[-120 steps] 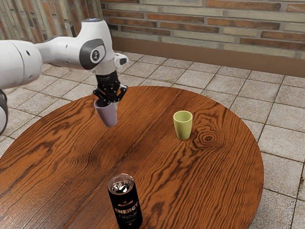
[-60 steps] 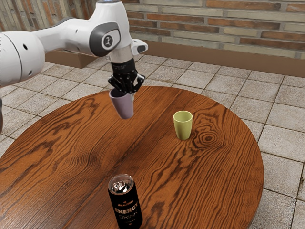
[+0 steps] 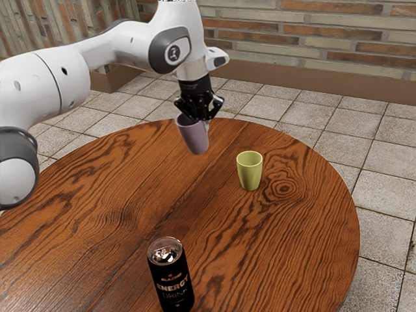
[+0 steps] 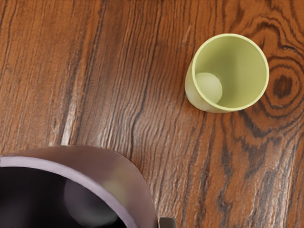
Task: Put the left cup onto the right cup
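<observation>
You're mid-carry — the gripper (image 3: 194, 119) is clamped on the purple cup (image 3: 196, 138) at its rim, lifted above the table (image 3: 292, 227), short of the green cup (image 3: 249, 170) (upright, empty). Next, centre over it — then lower.

The white seven-joint Franka arm (image 3: 78, 65) enters the exterior view at its 9 o'clock edge, where a grey-banded joint (image 3: 16, 156) bulges. From there it runs up and across toward 1 o'clock. Its thick white forearm link ends in a rounded wrist housing (image 3: 170, 51) with a grey disc facing the camera. Below this the hand turns straight down, toward 6 o'clock, and a small white flange (image 3: 216, 62) juts out on the wrist's 3 o'clock side. The black two-finger gripper (image 3: 196, 118) hangs beneath, fingers pointing down. They clamp from two sides on the rim of a mauve plastic cup (image 3: 195, 138), which hangs from them with its base tipped toward 5 o'clock.
</observation>
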Motion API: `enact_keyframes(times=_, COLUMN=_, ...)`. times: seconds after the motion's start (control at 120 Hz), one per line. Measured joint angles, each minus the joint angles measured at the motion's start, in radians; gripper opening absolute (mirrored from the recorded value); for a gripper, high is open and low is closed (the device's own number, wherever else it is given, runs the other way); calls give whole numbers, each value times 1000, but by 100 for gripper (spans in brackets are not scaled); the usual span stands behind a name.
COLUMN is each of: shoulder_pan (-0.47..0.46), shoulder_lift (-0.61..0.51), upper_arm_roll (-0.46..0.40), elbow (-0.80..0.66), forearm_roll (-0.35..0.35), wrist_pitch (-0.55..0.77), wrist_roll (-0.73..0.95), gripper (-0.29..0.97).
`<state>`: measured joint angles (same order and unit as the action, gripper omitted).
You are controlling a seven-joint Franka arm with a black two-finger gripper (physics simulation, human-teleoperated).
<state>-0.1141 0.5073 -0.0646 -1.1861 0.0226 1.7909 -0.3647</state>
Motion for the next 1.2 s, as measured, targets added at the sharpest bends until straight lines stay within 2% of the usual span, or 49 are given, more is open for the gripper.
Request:
enact_keyframes(times=0.158, shoulder_pan=-1, shoulder_lift=57, upper_arm_roll=-19, elbow=77, forearm_roll=10, wrist_pitch=20, wrist_roll=6, gripper=-10)
enact_keyframes(times=0.733, shoulder_pan=-52, shoulder_lift=148, upper_arm_roll=-65, elbow=169, forearm_roll=21, wrist_pitch=106, wrist_roll=50, gripper=-10)
enact_keyframes(times=1.2, shoulder_pan=-29, shoulder_lift=255, upper_arm_roll=-108, elbow=259, forearm_roll=34, wrist_pitch=195, wrist_roll=107, gripper=-11)
